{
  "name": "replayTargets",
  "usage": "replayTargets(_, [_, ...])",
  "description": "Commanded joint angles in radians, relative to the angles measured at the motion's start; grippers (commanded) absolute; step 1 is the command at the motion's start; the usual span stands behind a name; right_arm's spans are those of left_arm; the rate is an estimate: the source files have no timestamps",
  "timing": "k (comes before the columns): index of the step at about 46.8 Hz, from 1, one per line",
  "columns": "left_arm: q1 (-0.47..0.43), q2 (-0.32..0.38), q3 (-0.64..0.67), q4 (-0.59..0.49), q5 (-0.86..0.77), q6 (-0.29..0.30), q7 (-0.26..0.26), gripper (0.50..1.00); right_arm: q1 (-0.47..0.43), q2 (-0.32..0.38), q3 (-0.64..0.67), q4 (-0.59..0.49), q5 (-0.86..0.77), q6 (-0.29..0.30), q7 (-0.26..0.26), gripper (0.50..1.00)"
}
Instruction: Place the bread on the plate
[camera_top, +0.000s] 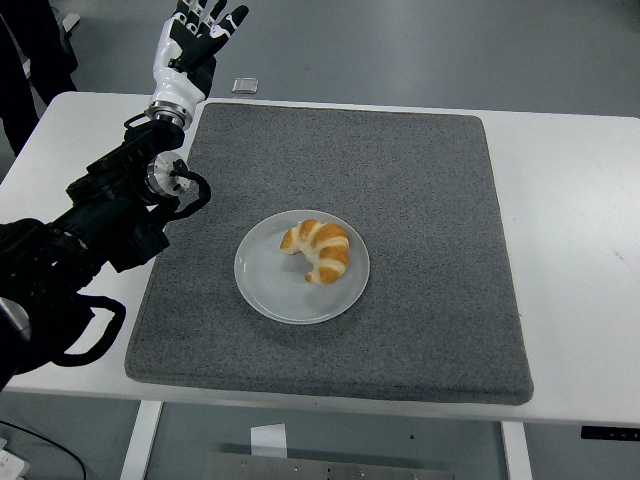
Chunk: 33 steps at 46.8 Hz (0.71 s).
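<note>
A golden croissant (318, 249) lies on the pale grey round plate (270, 290), which sits on the dark grey mat (420, 200) in the middle of the white table. My left hand (197, 28) is raised at the top left, past the table's far edge, well away from the plate. Its white and black fingers are spread and hold nothing. The black left arm (110, 215) runs from the lower left over the mat's left edge. No right arm shows.
A small square object (245, 85) lies on the floor beyond the table's far edge. Bare white table (580, 250) flanks the mat on both sides. A dark shape stands at the top left corner.
</note>
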Motion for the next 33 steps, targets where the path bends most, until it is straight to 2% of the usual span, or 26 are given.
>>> replayTargets(1, [0.009, -0.001, -0.013, 0.000, -0.048, 0.035, 0.000, 1.000, 0.000, 0.000, 0.000, 0.000, 0.001, 0.000, 0.000, 0.932])
replayTargets(13, [0.012, -0.001, -0.015, -0.001, -0.194, 0.178, 0.000, 1.000, 0.000, 0.000, 0.000, 0.002, -0.001, 0.002, 0.000, 0.932])
replayTargets(23, [0.023, -0.001, -0.018, -0.002, -0.205, 0.239, 0.000, 1.000, 0.000, 0.000, -0.002, 0.002, -0.001, 0.000, 0.000, 0.932])
replayTargets(33, [0.023, -0.001, -0.015, -0.008, -0.205, 0.259, 0.000, 1.000, 0.000, 0.000, -0.002, 0.002, -0.001, 0.000, 0.000, 0.932])
